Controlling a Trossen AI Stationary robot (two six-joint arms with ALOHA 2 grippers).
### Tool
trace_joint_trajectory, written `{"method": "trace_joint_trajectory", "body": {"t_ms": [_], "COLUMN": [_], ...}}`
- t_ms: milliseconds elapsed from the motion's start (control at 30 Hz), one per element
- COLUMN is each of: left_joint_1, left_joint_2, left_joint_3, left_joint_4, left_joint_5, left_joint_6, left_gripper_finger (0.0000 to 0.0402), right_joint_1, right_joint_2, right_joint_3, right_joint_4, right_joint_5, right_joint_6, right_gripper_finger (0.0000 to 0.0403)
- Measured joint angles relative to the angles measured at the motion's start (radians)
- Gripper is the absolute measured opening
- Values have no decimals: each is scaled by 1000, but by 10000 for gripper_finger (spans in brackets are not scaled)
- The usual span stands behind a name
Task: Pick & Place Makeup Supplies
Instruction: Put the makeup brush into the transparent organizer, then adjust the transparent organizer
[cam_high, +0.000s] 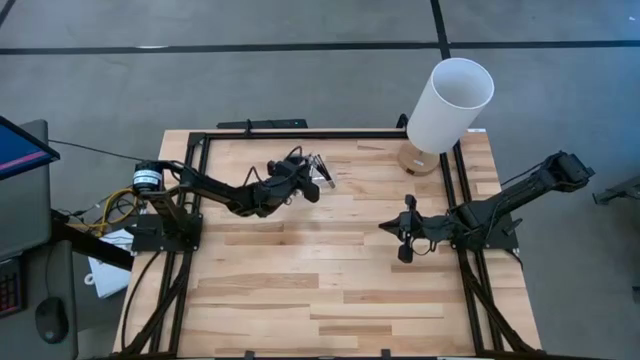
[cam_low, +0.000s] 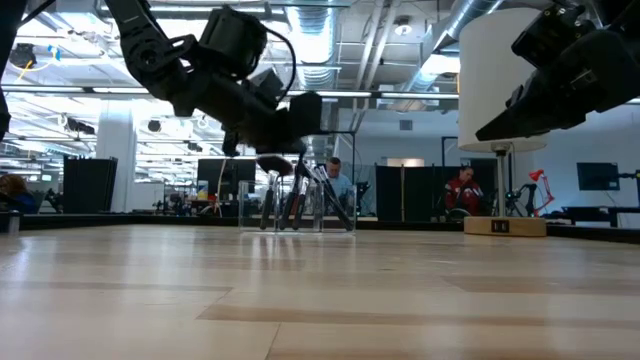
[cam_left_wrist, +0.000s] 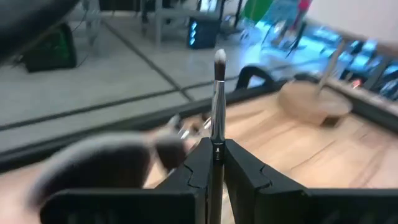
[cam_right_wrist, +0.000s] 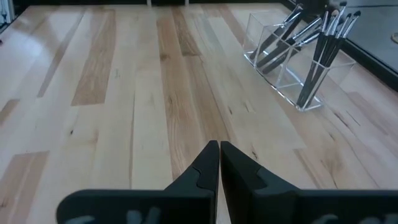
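Observation:
Several slim black makeup brushes (cam_right_wrist: 314, 53) stand leaning in a small clear holder (cam_high: 322, 172) at the table's far middle; the holder (cam_low: 297, 208) also shows in the low view. My left gripper (cam_high: 306, 182) hovers right at the holder, above it (cam_low: 298, 120), shut on one thin brush (cam_left_wrist: 217, 106). A blurred fluffy brush head (cam_left_wrist: 93, 165) shows close beside the fingers. My right gripper (cam_high: 385, 227) waits over the table's right middle, shut on nothing (cam_right_wrist: 219, 146). My left gripper pinches the thin brush's black handle (cam_left_wrist: 216, 158) between its two fingertips. The metal ferrule and the small pale bristle tip (cam_left_wrist: 219, 57) stick out past the fingers. The fingers hide the handle's other end, so whether it still stands in the holder cannot be told.
A tall white cylinder (cam_high: 450, 105) stands upright over a round wooden base (cam_high: 420, 160) at the far right corner. A black frame rail (cam_high: 300, 134) runs along the table's far edge and sides. Bare wood (cam_high: 300, 290) lies toward the near edge.

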Motion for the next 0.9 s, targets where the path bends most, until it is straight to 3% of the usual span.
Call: {"method": "trace_joint_trajectory", "body": {"t_ms": [167,367,667,900], "left_joint_1": [4,4,3,-32], "left_joint_2": [0,0,0,-58], "left_joint_3": [0,0,0,-1], "left_joint_4": [-126,-134,-138,-152], "left_joint_5": [0,15,18,68], "left_joint_6": [-70,-86,-117,-81], "left_gripper_finger": [30,37,118,139], "right_joint_1": [0,1,1,1], "right_joint_2": [0,0,0,0], "right_joint_3": [0,0,0,0], "right_joint_4": [0,0,0,-27], "right_joint_5": [-1,-2,-2,-5], "right_joint_6": [5,6,6,15], "right_gripper_finger": [8,8,8,8]}}
